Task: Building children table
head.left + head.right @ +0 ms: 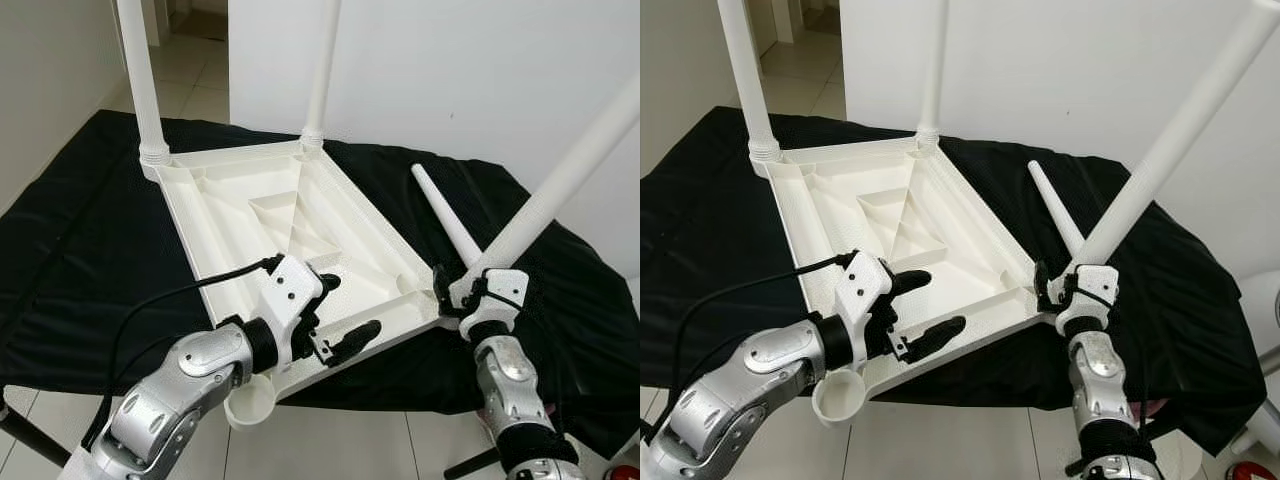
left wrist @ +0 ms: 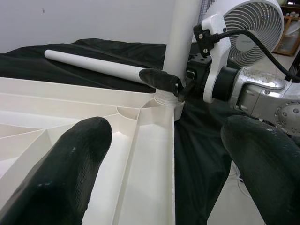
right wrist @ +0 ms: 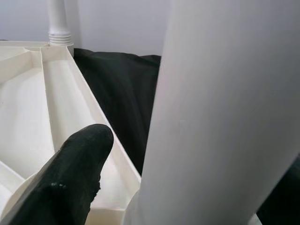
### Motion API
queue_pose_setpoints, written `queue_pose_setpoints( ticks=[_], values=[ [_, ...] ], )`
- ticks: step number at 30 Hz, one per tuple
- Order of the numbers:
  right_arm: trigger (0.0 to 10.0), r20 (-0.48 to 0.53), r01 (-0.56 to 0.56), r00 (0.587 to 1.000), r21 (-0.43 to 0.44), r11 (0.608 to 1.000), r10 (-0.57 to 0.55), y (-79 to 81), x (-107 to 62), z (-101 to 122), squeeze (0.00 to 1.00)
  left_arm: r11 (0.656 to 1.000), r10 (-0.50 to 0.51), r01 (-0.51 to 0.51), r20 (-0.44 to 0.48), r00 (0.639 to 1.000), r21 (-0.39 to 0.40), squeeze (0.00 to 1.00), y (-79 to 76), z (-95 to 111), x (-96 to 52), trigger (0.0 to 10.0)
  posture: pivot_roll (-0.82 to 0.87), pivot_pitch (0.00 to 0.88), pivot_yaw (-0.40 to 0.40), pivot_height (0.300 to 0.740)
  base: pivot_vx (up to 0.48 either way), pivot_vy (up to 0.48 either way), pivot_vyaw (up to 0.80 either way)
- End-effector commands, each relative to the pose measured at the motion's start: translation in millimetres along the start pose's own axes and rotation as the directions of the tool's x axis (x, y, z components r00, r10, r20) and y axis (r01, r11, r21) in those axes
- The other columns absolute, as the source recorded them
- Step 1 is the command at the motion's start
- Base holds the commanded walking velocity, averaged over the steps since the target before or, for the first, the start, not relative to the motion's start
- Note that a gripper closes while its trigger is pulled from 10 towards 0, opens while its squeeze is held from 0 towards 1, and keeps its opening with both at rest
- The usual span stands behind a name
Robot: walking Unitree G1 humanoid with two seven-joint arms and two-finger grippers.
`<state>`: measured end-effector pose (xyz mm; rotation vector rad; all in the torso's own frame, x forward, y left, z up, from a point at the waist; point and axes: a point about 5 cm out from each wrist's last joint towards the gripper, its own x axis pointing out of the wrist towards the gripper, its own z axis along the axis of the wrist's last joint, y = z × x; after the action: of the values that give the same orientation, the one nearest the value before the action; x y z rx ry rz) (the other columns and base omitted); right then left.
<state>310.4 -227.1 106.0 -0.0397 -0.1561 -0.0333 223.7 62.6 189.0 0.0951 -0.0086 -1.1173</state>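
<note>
Inverted white tabletop (image 1: 300, 215) lies on black cloth (image 1: 80, 250), two legs upright in its far corners. Left gripper (image 1: 335, 315), jaws wide, straddles the near rim beside an empty socket (image 1: 250, 405). Loose leg (image 1: 445, 215) lies just beyond. Right gripper (image 1: 465, 295) is open at the tilted third leg (image 1: 560, 180); left wrist view shows its base in the corner socket.

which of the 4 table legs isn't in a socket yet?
The leg lying flat on the black cloth, beside the right gripper; the other three stand in the upturned tabletop's corners.
</note>
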Motion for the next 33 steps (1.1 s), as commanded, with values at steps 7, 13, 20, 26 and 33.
queue_pose_setpoints(
  ticks=[7, 13, 20, 26, 33],
  values=[
    [10.0, 0.002, -0.065, 0.998, -0.07, 0.995, 0.065, -12.9, 6.5, 6, 0.0, 0.999, -0.04, 0.04, -0.002, 0.999, 0.004, 0.0, -0.5, 2, 0.3, 10.0, 0.06, 0.0, -0.114, 0.74, 0.0, 0.0, 0.0],
    [10.0, -0.004, -0.088, 0.996, -0.084, 0.993, 0.088, -14.9, 7.0, 6, 0.0, 0.999, -0.038, 0.038, -0.002, 0.999, 0.005, 0.0, 0.1, 2, -0.1, 10.0, 0.06, 0.0, -0.112, 0.74, 0.0, 0.0, 0.0],
    [10.0, -0.028, -0.18, 0.984, -0.106, 0.978, 0.178, -14.5, 7.4, 4, 0.0, 0.999, -0.037, 0.037, -0.005, 0.999, 0.008, 0.0, 0.4, 3, -1.4, 10.0, 0.07, 0.0, -0.108, 0.74, 0.0, 0.0, 0.0],
    [10.0, -0.047, -0.261, 0.965, -0.115, 0.959, 0.257, -12.1, 5.6, 2, 0.0, 0.999, -0.037, 0.037, -0.008, 0.999, 0.007, 0.0, 0.2, 3, -2.4, 10.0, 0.07, 0.0, -0.102, 0.74, 0.0, 0.0, 0.0],
    [10.0, -0.053, -0.334, 0.942, -0.109, 0.936, 0.33, -11.6, 6.1, 3, 0.0, 0.999, -0.043, 0.043, -0.011, 0.999, 0.004, 0.0, -0.1, 3, -3.2, 10.0, 0.07, 0.0, -0.094, 0.74, 0.0, 0.0, 0.0]
  ],
)
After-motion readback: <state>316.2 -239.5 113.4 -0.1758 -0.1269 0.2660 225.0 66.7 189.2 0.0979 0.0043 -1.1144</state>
